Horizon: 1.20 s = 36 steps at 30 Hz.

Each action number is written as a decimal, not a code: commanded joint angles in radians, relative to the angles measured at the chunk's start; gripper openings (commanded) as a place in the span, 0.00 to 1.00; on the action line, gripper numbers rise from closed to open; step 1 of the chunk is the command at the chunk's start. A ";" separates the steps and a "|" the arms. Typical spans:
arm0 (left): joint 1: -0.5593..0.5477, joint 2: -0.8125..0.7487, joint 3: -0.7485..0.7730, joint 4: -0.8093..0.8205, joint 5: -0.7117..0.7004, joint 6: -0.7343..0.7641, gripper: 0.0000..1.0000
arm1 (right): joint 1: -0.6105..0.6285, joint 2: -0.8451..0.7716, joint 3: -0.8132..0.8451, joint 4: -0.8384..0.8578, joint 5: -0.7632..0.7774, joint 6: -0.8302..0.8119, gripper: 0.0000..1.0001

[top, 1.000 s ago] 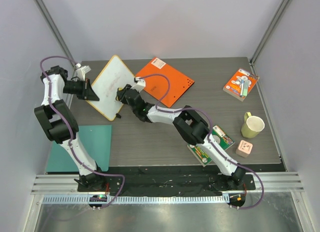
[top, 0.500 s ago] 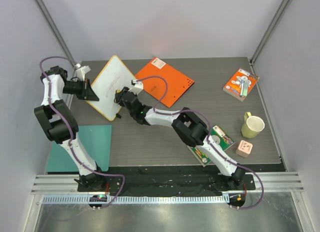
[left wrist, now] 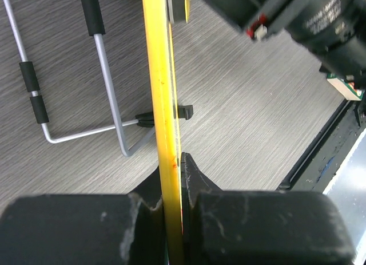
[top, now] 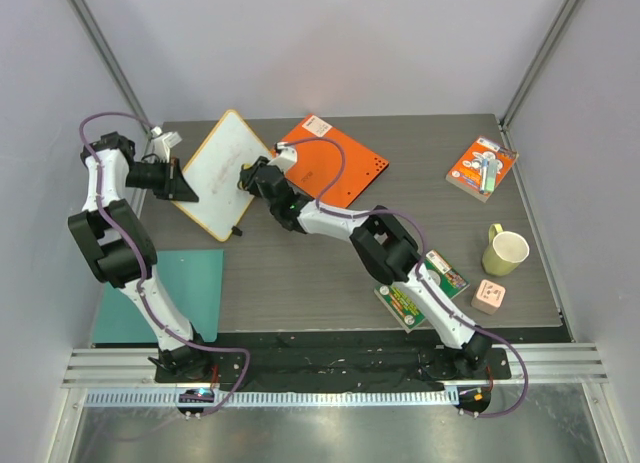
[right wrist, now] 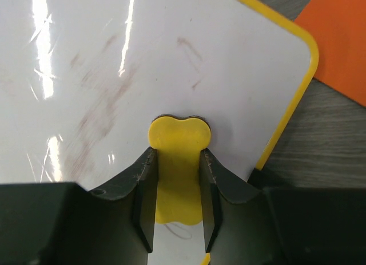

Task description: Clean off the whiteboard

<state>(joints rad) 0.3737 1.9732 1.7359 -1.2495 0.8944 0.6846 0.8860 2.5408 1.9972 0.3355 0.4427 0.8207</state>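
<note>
The left hand [left wrist: 171, 174] is clamped on the yellow rim of the white rectangular whiteboard [top: 222, 171], propped on a wire stand [left wrist: 108, 107] at the left rear of the counter [top: 300, 273]. The right hand [right wrist: 174, 162] is closed on a yellow eraser pad [right wrist: 178, 137] pressed against the board face. A yellow-green mug [top: 505, 253] is seen upright at right.

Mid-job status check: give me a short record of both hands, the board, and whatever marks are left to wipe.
left hand: shut on the whiteboard, clamping its yellow rim
right hand: shut on the yellow eraser
eraser position: against the board face, near the corner by the orange board
board support: wire stand on its far side
marks left: faint brownish smears ahead of the eraser
</note>
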 commanded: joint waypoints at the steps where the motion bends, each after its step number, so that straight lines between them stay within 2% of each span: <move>1: -0.071 0.007 -0.053 -0.059 0.006 0.167 0.00 | -0.006 0.079 0.092 -0.039 -0.065 -0.017 0.01; 5: -0.071 0.010 -0.052 -0.064 0.003 0.170 0.00 | 0.056 0.093 0.078 -0.029 -0.111 -0.037 0.01; 12: -0.071 0.010 -0.050 -0.067 0.015 0.176 0.00 | 0.160 0.058 -0.055 -0.015 -0.131 -0.032 0.01; 17: -0.071 0.012 -0.044 -0.074 0.021 0.176 0.00 | 0.191 0.022 -0.130 0.008 -0.128 0.000 0.01; 36: -0.071 0.010 -0.047 -0.083 0.034 0.179 0.00 | 0.248 0.030 -0.166 -0.154 -0.165 0.161 0.01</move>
<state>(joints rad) 0.3782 1.9724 1.7344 -1.2541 0.8890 0.6674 1.0157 2.5080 1.8797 0.3771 0.5045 0.9512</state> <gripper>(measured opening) 0.052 0.354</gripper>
